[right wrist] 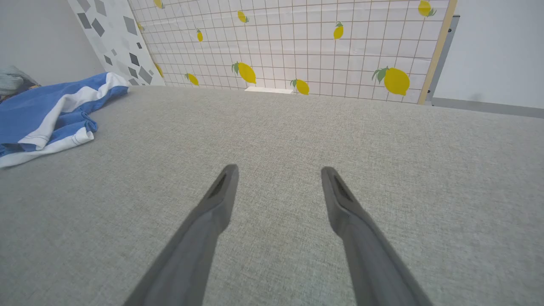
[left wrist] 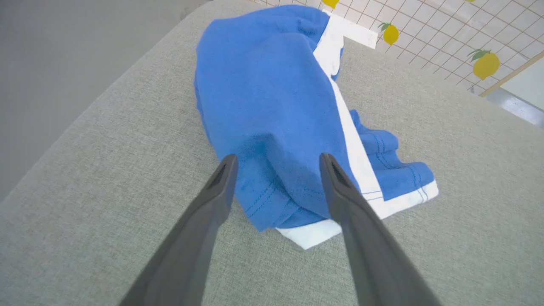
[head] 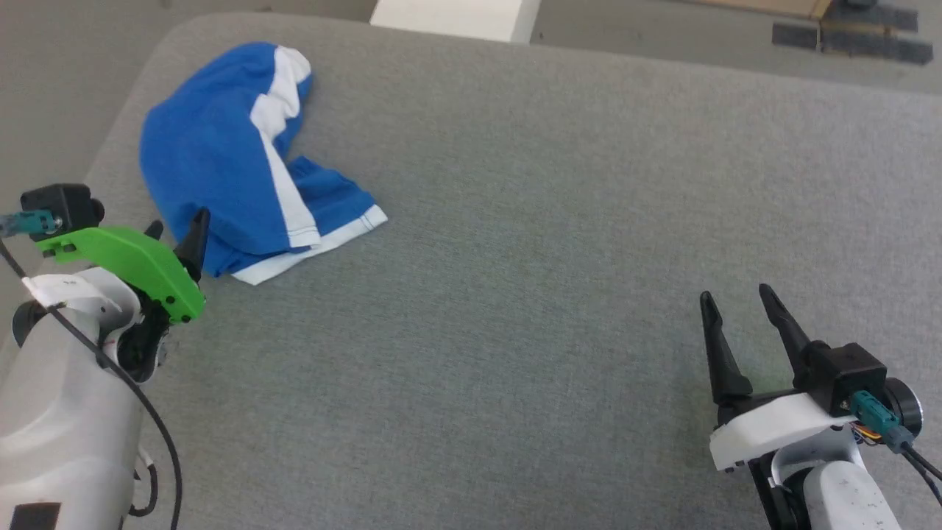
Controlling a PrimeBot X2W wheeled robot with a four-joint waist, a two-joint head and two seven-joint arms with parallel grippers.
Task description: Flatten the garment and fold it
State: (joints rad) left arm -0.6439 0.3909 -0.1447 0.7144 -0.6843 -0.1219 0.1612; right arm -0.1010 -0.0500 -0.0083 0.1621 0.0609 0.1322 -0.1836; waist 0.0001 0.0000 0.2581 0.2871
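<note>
The garment (head: 221, 158), bright blue shorts with a white side stripe and white hem bands, lies crumpled in a heap at the far left of the grey table (head: 530, 243). My left gripper (head: 178, 224) is open just before the heap's near edge. In the left wrist view its fingers (left wrist: 221, 178) straddle a raised blue fold of the garment (left wrist: 272, 97) without closing on it. My right gripper (head: 732, 298) stands open at the lower right, far from the shorts. The right wrist view has the garment (right wrist: 46, 112) at its left edge.
The table's rounded far-left corner (head: 158, 44) lies just beyond the shorts, with floor past it. A white box (head: 456, 18) sits behind the far edge. A lemon-patterned tiled wall (right wrist: 297, 42) stands at the back. Bare grey cloth spans the middle and right.
</note>
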